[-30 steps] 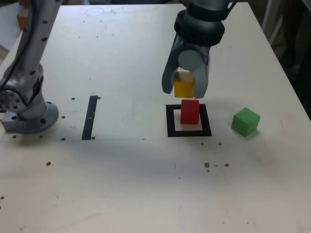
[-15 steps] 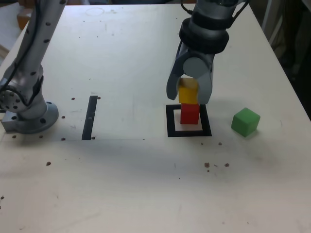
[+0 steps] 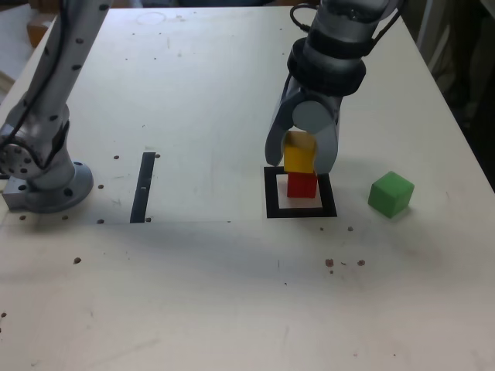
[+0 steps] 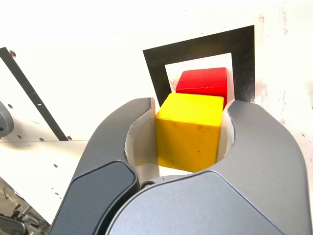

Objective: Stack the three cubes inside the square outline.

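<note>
Holding 1 squarish yellow cube (image 3: pixel 299 154) nearly upright, the gripper (image 3: pixel 299 165) slants downward.

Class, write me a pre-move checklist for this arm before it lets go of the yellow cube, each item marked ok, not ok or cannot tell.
1. Yellow cube held between the gripper's jaws: ok.
2. Red cube inside the square outline, not on its black border: ok.
3. Yellow cube resting fully on the red cube: cannot tell; neither view shows the contact clearly.
4. Yellow cube centred over the red one: cannot tell.
5. Green cube clear of the stack: ok, outside the outline at the exterior view's right.
</note>
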`<state>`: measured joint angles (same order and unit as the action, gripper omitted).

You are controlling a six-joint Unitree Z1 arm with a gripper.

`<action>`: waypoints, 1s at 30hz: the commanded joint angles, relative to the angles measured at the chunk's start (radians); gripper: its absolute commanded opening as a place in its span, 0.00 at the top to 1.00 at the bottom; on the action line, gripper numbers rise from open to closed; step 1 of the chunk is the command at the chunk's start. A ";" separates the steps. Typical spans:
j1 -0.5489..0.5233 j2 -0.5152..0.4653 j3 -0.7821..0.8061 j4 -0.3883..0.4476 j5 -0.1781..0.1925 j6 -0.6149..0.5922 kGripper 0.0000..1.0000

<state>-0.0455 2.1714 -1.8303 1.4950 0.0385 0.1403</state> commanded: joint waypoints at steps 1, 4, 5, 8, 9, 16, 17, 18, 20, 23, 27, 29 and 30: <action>-0.002 0.006 -0.002 -0.004 0.000 -0.002 0.78; -0.002 0.007 -0.003 -0.009 0.000 -0.002 0.78; -0.002 0.007 -0.003 -0.011 0.000 -0.002 0.78; -0.002 0.009 -0.003 -0.015 -0.001 -0.002 0.73; -0.002 0.010 -0.002 -0.016 -0.001 -0.002 0.70; -0.002 0.011 0.002 -0.014 -0.005 -0.002 0.33; -0.002 0.011 0.004 -0.014 -0.005 -0.001 0.30; -0.002 0.011 0.005 -0.015 -0.006 -0.001 0.28; -0.002 0.011 0.007 -0.016 -0.006 0.000 0.24; -0.002 0.011 0.009 -0.016 -0.006 0.000 0.18; -0.002 0.009 0.009 -0.014 -0.003 0.001 0.08; -0.002 0.003 0.008 -0.012 0.002 0.000 0.04; -0.002 -0.003 0.008 -0.009 0.006 -0.002 0.03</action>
<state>-0.0456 2.1775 -1.8224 1.4809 0.0393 0.1406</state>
